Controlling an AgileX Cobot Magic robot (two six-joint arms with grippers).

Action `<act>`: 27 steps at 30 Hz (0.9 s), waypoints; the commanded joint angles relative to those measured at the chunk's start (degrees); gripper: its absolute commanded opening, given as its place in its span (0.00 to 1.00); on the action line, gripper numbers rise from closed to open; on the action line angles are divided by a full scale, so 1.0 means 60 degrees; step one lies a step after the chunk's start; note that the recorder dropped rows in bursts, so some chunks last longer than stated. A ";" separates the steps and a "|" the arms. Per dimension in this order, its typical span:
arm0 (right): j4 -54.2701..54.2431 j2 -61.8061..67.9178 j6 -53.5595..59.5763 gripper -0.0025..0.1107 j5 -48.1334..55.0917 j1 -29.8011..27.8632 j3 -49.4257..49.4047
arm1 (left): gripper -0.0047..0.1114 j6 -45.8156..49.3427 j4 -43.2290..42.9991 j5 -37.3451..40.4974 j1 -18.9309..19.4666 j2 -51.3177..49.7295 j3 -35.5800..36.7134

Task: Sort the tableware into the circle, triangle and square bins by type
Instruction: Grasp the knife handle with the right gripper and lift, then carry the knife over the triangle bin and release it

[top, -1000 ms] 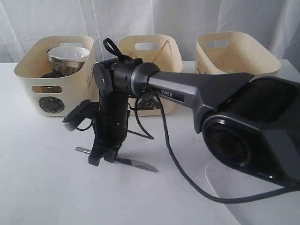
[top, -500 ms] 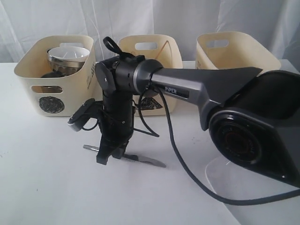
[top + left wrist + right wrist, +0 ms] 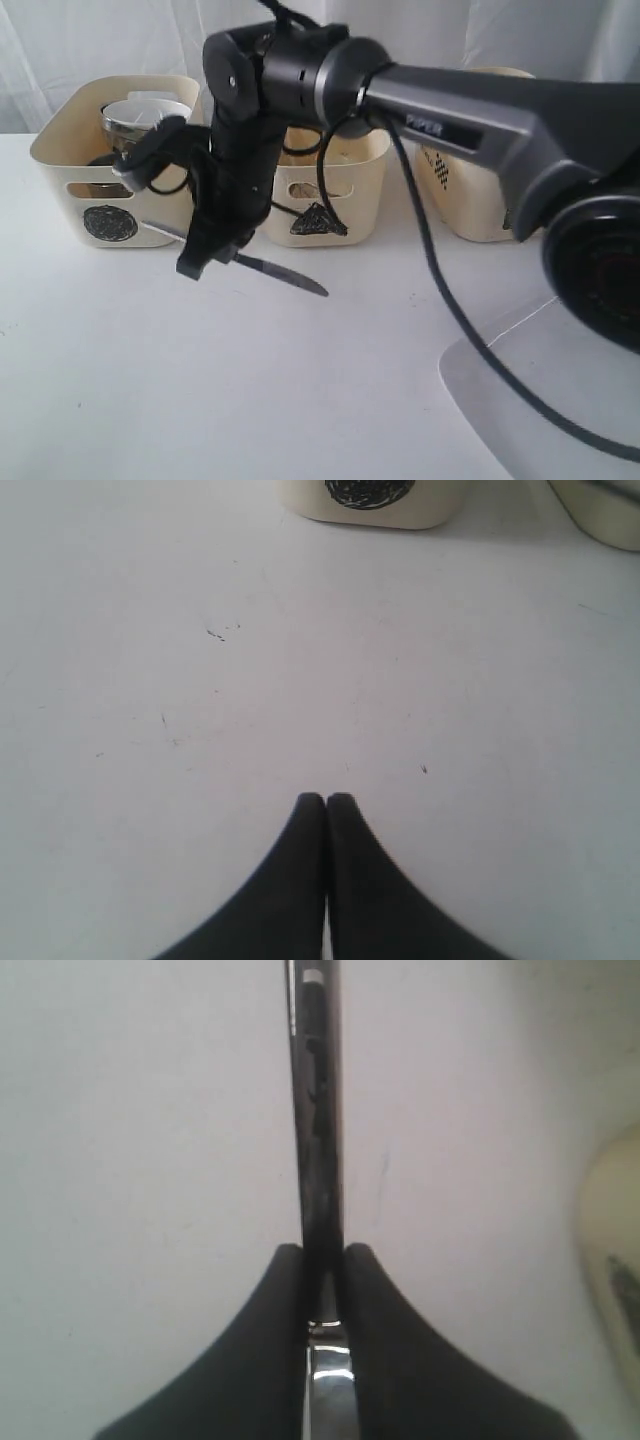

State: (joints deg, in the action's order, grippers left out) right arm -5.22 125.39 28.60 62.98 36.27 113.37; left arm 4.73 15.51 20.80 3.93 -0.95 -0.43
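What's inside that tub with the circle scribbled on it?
A shiny steel cup or bowl rises above the rim of the circle tub; its wall and the robot's arm hide anything lower.

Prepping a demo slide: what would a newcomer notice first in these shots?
The big dark arm sweeps across the exterior view, its right hand shut on a steel cutlery piece, tilted in front of the circle tub and triangle tub. Next, a shiny steel vessel sits in the circle tub. The left hand is shut on nothing over the white table.

Right tool (image 3: pixel 212 258) aloft, clamped (left tool (image 3: pixel 326 802) closed)
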 commanded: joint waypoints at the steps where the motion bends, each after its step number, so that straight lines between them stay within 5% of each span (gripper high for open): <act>1: 0.0160 -0.1082 -0.0057 0.02 -0.0444 -0.0283 -0.0017 | 0.04 -0.0049 0.0096 0.0381 0.0005 0.0048 0.0071; 5: 0.0175 -0.1944 -0.0057 0.02 -0.0521 -0.0878 -0.0017 | 0.04 -0.0049 0.0096 0.0381 0.0005 0.0048 0.0071; 9: 0.0075 -0.2606 -0.0057 0.02 -0.1014 -0.2490 -0.0017 | 0.04 -0.0049 0.0096 0.0381 0.0005 0.0048 0.0071; 15: -0.3145 -0.2296 0.1258 0.02 -0.2041 -0.4696 -0.0034 | 0.04 -0.0049 0.0096 0.0381 0.0005 0.0048 0.0071; 19: -0.4601 -0.1481 0.1530 0.02 -0.4184 -0.4825 -0.0034 | 0.04 -0.0049 0.0096 0.0381 0.0005 0.0048 0.0071; 27: -0.6520 0.0021 0.1836 0.02 -0.5825 -0.4787 -0.0034 | 0.04 -0.0049 0.0096 0.0381 0.0005 0.0048 0.0071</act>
State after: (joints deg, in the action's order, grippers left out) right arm -42.01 124.67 38.43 31.04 7.63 113.37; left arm 4.73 15.51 20.80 3.93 -0.95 -0.43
